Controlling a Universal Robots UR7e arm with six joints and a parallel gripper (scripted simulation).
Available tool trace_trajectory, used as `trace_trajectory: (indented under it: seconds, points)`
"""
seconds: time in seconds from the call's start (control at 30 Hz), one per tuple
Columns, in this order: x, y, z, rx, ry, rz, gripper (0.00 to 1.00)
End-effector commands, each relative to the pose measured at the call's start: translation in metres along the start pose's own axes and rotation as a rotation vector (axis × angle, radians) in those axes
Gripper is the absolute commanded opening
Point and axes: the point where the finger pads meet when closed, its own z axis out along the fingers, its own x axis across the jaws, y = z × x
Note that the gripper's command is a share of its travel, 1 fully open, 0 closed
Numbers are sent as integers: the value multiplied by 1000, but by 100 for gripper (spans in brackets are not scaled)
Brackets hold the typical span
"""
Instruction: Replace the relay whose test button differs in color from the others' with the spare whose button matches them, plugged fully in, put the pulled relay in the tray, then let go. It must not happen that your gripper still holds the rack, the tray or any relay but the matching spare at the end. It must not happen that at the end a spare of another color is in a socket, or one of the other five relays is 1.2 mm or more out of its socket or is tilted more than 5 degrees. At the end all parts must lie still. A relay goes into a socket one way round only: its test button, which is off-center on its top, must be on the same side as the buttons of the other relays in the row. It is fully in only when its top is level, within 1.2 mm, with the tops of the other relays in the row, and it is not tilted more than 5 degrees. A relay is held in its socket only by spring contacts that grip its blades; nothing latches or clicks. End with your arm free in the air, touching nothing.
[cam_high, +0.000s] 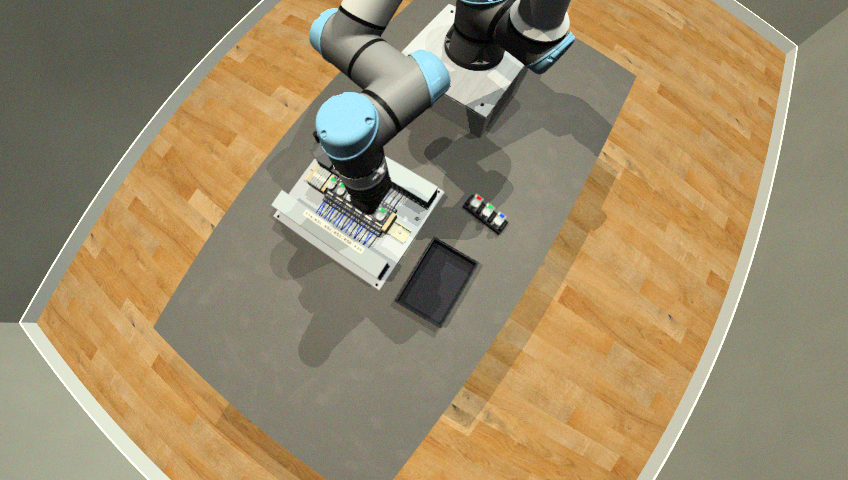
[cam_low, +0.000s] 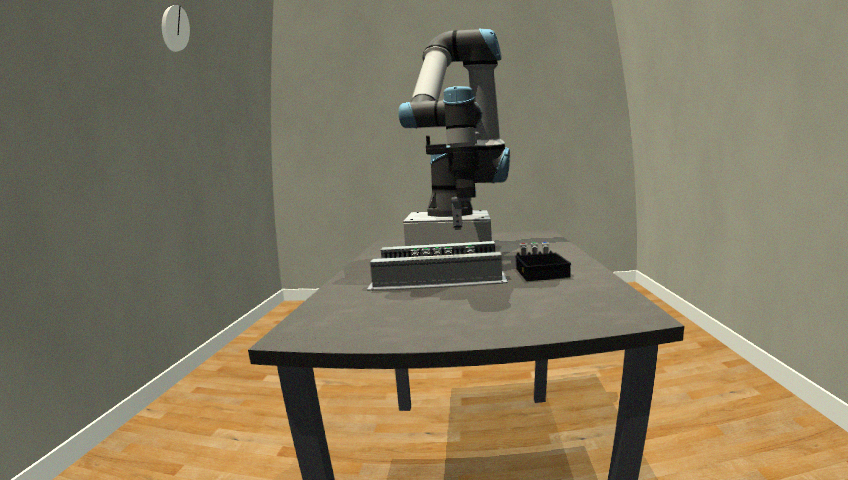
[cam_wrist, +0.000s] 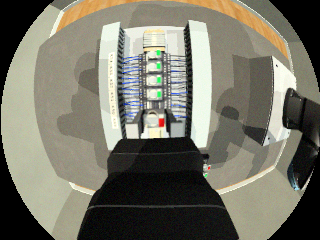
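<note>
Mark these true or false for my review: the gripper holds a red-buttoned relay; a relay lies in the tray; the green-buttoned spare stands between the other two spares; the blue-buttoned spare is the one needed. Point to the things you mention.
1. The gripper (cam_low: 457, 225) (cam_wrist: 154, 116) holds a red-buttoned relay (cam_wrist: 152, 119). True.
2. A relay lies in the tray (cam_high: 459, 295) (cam_low: 543, 270). False: no relay is in it.
3. The green-buttoned spare (cam_high: 487, 210) (cam_low: 534, 249) (cam_wrist: 205, 175) stands between the other two spares. True.
4. The blue-buttoned spare (cam_high: 499, 220) (cam_low: 545, 249) is the one needed. False: the row's buttons are green, so the green-buttoned spare is.
</note>
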Motion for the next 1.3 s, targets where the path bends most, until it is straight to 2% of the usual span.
trace_trajectory:
  seconds: [0.0,0.43,0.6,1.0,1.17,1.27]
  points:
    - [0,0,0,0,-1,0,0]
    - [0,0,0,0,-1,0,0]
    - [-15,57,12,0,-1,0,0]
    - [-15,57,12,0,-1,0,0]
    - [-30,113,23,0,-2,0,0]
    - [-30,113,23,0,-2,0,0]
